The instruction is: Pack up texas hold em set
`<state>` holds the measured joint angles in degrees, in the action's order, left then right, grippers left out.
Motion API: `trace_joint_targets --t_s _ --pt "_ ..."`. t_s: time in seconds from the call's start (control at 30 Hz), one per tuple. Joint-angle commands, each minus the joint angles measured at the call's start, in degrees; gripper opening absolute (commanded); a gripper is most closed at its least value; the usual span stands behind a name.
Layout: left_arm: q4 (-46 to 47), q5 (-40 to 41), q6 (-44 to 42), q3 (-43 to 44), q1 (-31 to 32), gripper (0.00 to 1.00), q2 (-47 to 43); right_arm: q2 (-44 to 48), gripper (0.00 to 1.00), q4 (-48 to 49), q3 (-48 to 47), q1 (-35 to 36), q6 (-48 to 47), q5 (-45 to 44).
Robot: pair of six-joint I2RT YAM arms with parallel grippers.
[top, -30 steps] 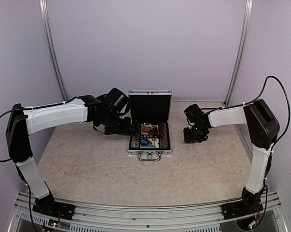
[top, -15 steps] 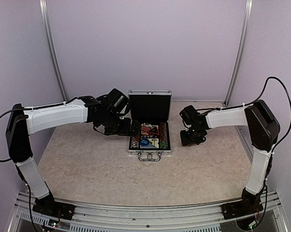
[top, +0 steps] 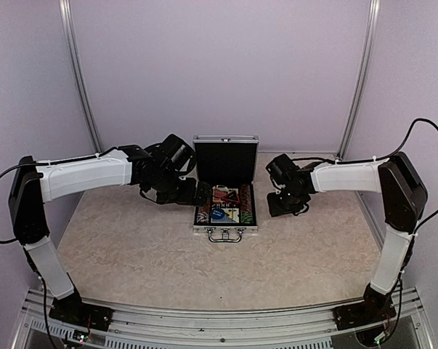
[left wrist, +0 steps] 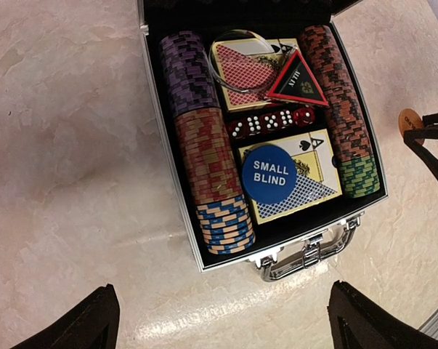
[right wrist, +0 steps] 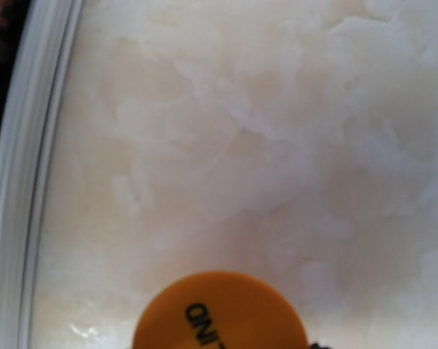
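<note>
- Orange disc [right wrist: 220, 313] sits pinched in the half-shut right pincer [top: 281, 208].
- Open silver case [top: 204, 227] lies just left of it, middle of the table [top: 131, 247].
- Left pincer [top: 200, 193] gapes wide, empty.

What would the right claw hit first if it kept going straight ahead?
Likely the bare table, just beside the silver case; the orange disc the right gripper holds would land first. Depth is unclear.
</note>
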<state>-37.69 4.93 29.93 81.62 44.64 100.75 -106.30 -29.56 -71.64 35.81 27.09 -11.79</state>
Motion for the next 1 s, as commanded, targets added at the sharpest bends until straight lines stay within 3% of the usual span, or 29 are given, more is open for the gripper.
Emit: trace_joint_targets --t_s 0.0,0.4,0.97 --pt "1.0 -0.3 -0.4 -0.8 -0.3 0.99 -1.9 2.4 0.47 -0.5 -0.5 1.5 0.7 -0.8" --pt "1.2 -0.1 -0.3 -1.5 -0.4 0.99 -2.4 5.5 0.48 -4.5 -7.3 8.9 0.0 -2.3" --pt "0.7 0.7 0.0 -3.2 -1.1 0.99 -5.0 -7.2 0.49 -3.4 -18.7 15.8 -1.1 -2.2"
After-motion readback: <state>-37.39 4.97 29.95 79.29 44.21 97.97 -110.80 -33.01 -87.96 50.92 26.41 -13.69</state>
